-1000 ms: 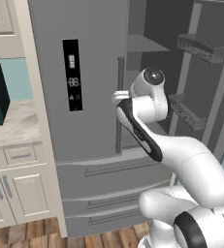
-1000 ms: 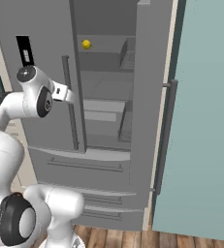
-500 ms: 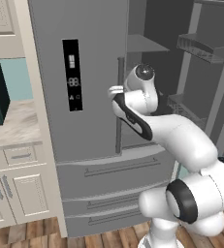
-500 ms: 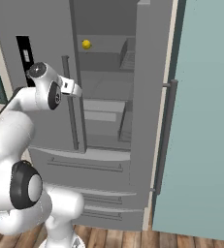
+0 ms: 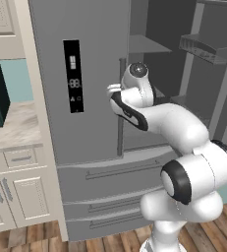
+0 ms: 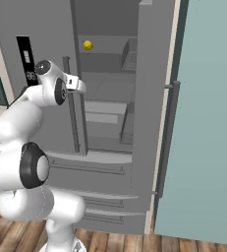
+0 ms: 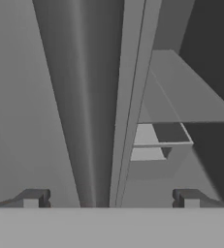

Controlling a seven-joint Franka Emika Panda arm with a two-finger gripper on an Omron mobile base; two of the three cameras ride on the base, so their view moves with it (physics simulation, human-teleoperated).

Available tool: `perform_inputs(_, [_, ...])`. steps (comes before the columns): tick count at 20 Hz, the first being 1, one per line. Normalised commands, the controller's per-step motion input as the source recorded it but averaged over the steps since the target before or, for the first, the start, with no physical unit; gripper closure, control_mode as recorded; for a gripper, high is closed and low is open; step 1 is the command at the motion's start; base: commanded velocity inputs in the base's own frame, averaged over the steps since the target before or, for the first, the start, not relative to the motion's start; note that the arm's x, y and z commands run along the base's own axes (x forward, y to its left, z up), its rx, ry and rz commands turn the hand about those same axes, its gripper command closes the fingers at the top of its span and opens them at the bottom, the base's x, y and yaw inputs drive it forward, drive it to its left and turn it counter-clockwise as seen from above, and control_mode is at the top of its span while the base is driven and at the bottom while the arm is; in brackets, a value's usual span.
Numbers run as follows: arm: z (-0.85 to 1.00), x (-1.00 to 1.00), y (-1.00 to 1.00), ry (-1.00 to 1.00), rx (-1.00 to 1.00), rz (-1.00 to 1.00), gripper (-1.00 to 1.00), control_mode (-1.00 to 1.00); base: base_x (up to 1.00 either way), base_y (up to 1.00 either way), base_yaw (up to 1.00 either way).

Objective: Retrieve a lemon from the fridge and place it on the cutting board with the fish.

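The fridge (image 6: 110, 113) stands with its right door swung wide so the lemon (image 6: 87, 45) on an upper shelf, near its back left corner, can be reached, while the gripper (image 7: 111, 198), fingers (image 7: 33, 197) spread wide and empty, sits close to the left door's handle (image 5: 120, 106).

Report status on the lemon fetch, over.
Pincer open, empty, facing the closed left door's handle bar. Lemon on upper shelf of fridge, right door swung open. Left door edge between pincer and shelf.
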Motion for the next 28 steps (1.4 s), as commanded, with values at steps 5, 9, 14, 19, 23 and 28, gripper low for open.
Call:
perform_inputs(5, [0.00,0.38,0.01,-0.04,0.00,0.00,-1.00,-1.00,0.00,0.00,0.00])
perform_inputs(9, [0.00,0.36,0.00,-0.05,0.00,0.00,-1.00,-1.00,0.00,0.00,0.00])
perform_inputs(14, [-0.01,0.42,0.00,-0.06,0.00,0.00,-1.00,-1.00,0.00,0.00,0.00])
perform_inputs(19, [-0.01,0.41,0.00,-0.07,0.00,0.00,1.00,-1.00,0.00,0.00,0.00])
perform_inputs(23, [0.00,0.05,0.01,0.00,0.00,0.00,1.00,-1.00,0.00,0.00,0.00])
perform_inputs(28, [0.03,-0.06,0.13,0.03,-0.01,-0.08,1.00,-1.00,0.00,0.00,0.00])
